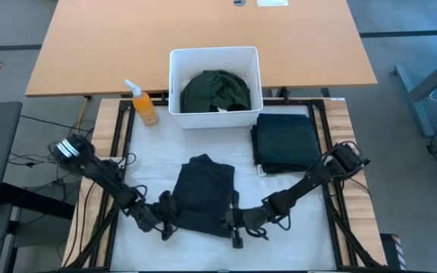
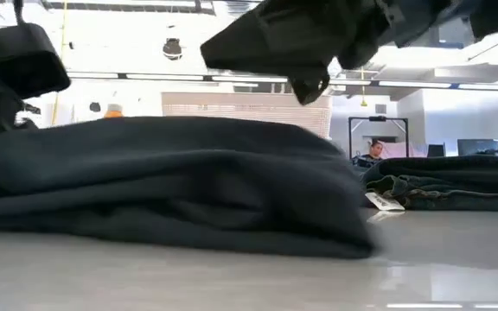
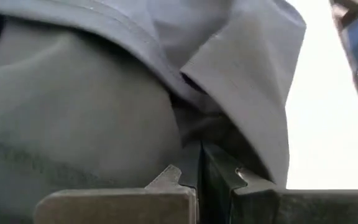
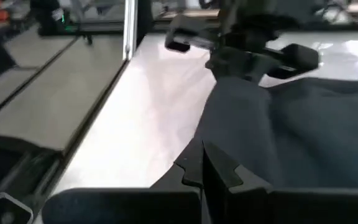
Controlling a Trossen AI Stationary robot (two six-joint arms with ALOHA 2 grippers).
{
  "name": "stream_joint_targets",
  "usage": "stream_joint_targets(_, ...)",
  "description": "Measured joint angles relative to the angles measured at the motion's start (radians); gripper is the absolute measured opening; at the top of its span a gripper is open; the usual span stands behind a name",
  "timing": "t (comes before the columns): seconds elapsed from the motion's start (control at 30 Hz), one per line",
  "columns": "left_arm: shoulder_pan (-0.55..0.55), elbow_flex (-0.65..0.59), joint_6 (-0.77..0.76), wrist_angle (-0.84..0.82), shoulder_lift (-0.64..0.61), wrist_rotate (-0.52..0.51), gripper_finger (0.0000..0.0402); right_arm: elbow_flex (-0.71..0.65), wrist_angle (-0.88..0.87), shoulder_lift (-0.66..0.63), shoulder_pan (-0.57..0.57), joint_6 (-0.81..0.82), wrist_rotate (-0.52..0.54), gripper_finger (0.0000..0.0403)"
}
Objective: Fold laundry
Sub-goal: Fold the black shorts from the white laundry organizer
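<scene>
Gripping: left gripper (image 1: pixel 164 221) clamped on the near left edge of the black garment (image 1: pixel 203 193); right gripper (image 1: pixel 236 224) shut and empty above its near right part.
Garment: mid-table, partly folded.
Folded stack (image 1: pixel 285 141): right of it.
Bin (image 1: pixel 176 76): holds green cloth (image 1: pixel 215 91).

No words or numbers can be read. The small white tag (image 2: pixel 384 200) on the folded dark green cloth (image 2: pixel 456 183) is too tiny.
</scene>
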Motion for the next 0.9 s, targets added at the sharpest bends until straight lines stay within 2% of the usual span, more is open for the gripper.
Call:
stream_joint_targets(0.1,0.026,0.076,0.02,0.109,0.144,0.042,0.0,0.039,-0.006,0.067,0.005,0.002,-0.023,0.002)
stream_joint_targets(0.23,0.059,0.246,0.106,0.119,0.295,0.105,0.0,0.075,-0.132,0.103,0.017,0.056,-0.018,0.002)
stream_joint_targets(0.3,0.071,0.315,0.161,0.085,0.326,0.136,0.0,0.077,-0.205,0.095,0.027,0.094,0.001,0.002)
stream_joint_targets(0.37,0.085,0.368,0.202,0.015,0.326,0.213,0.0,0.077,-0.294,0.081,0.039,0.128,0.005,0.002)
stream_joint_targets(0.43,0.092,0.391,0.239,-0.123,0.272,0.238,0.0,0.079,-0.364,0.075,0.052,0.163,0.01,0.002)
stream_joint_targets(0.57,0.096,0.4,0.288,-0.36,0.126,0.224,0.0,0.08,-0.435,0.075,0.071,0.2,0.015,0.002)
stream_joint_targets(0.73,0.094,0.402,0.352,-0.474,-0.055,0.209,0.0,0.08,-0.44,0.078,0.071,0.208,0.017,0.002)
stream_joint_targets(0.8,0.095,0.401,0.391,-0.519,-0.107,0.154,0.0,0.079,-0.437,0.078,0.062,0.207,0.017,0.002)
stream_joint_targets(0.9,0.095,0.402,0.555,-0.536,-0.149,0.045,0.0002,0.079,-0.425,0.079,0.05,0.207,0.014,0.002)
